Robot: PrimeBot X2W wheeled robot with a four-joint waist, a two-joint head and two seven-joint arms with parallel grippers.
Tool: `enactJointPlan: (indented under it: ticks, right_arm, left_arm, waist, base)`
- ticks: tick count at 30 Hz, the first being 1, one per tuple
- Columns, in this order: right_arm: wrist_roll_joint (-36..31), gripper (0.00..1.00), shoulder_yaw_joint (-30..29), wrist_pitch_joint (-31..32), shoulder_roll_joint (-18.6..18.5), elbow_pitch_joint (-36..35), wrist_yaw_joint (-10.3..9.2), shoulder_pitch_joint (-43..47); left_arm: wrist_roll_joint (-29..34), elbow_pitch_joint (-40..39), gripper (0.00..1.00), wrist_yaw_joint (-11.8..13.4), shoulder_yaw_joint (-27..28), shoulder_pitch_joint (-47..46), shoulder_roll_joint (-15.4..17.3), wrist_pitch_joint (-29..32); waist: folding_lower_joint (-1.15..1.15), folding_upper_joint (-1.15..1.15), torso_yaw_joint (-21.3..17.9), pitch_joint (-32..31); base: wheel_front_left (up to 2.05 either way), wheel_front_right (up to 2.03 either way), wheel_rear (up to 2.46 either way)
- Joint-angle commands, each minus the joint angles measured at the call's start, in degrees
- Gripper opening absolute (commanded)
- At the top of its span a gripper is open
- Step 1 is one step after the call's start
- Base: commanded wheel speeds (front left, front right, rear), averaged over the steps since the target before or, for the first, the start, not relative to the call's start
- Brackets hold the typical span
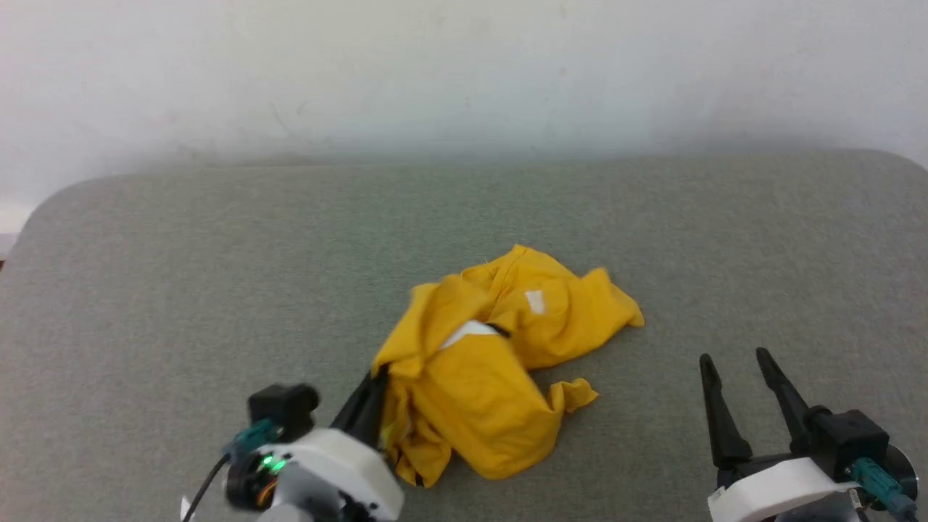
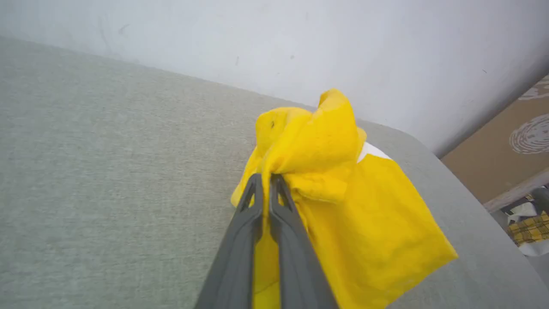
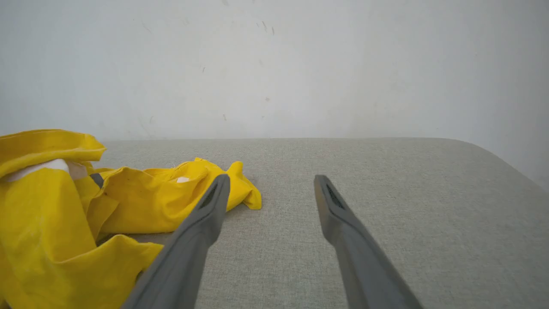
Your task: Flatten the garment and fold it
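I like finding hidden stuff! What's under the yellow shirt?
The yellow shirt lies crumpled on the grey cloth surface, which shows all around it. The left gripper pinches one edge. Anything beneath the heap is covered by its folds, so I cannot tell.

Grey fabric surface (image 1: 217,290), white wall (image 1: 464,72)

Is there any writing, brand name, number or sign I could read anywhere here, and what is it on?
No text can be read in these pictures.
Small white patch on the yellow garment: perhaps a label, too small and blurred to read.
Grey surface and wall: no words, numbers or signs.
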Motion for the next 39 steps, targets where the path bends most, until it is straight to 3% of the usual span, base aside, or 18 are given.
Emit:
enactJointPlan:
  ticks: [1, 4, 5, 6, 7, 14, 17, 25, 39]
  right_arm:
    - [0.0, 1.00, 0.4, 0.4, 0.2, 0.0, -0.11, 0.3]
    - [0.2, 1.00, 1.0, 0.8, 0.2, 0.1, -0.11, 0.5]
    - [0.2, 1.00, 1.4, 1.1, 0.2, 0.2, -0.11, 0.6]
    - [0.2, 1.00, 1.9, 1.3, 0.2, 0.3, -0.11, 0.7]
    - [0.1, 1.00, 2.4, 1.5, 0.2, 0.5, -0.11, 0.7]
    - [0.5, 1.00, 5.7, 3.3, 0.1, -0.3, -0.11, 1.2]
    - [1.9, 1.00, 9.7, 5.6, -2.0, -0.4, -0.11, 0.9]
    - [8.3, 1.00, 25.0, 16.7, -10.4, 3.4, -0.11, -4.6]
    - [13.6, 1.00, 37.6, 30.7, -14.1, 17.4, -0.11, -16.4]
  left_arm:
    - [-0.4, 0.1, 0.00, 1.4, 1.1, 1.7, 0.9, 0.0]
    - [-0.2, 2.3, 0.00, 4.5, 2.3, 4.1, 2.2, 1.2]
    - [-0.3, 3.3, 0.06, 5.0, 2.4, 4.6, 2.3, 1.6]
    - [-0.1, 4.1, 0.95, 5.4, 2.4, 4.9, 2.4, 1.6]
    - [-0.1, 4.9, 1.00, 6.0, 2.6, 5.0, 2.2, 1.2]
    - [1.0, 4.9, 1.00, 6.5, 4.4, 3.6, 0.9, -6.5]
    - [4.3, 2.4, 1.00, 6.2, 4.9, 2.8, 1.6, -8.5]
    - [12.6, -5.1, 1.00, 4.8, 8.3, 4.8, 0.9, -9.1]
    - [15.7, -2.1, 1.00, 1.0, 11.2, 5.8, -4.4, -9.1]
  waist:
    - [0.01, 0.00, 3.3, -2.3]
    - [0.01, 0.00, 4.2, -2.5]
    - [0.01, 0.00, 4.4, -2.4]
    - [0.01, 0.00, 4.5, -2.4]
    - [0.01, 0.00, 4.7, -2.4]
    - [0.01, 0.00, 6.5, -2.9]
    - [0.01, 0.00, 7.7, -3.3]
    - [0.01, 0.00, 11.8, -3.6]
    - [0.01, 0.00, 19.2, 0.0]
  base:
    - [0.00, 0.00, 0.00]
    - [0.00, 0.00, 0.00]
    - [0.00, 0.00, 0.00]
    - [0.00, 0.00, 0.00]
    - [0.00, 0.00, 0.00]
    - [0.00, 0.00, 0.00]
    - [0.00, 0.00, 0.00]
    - [0.00, 0.00, 0.00]
    - [0.00, 0.00, 0.00]
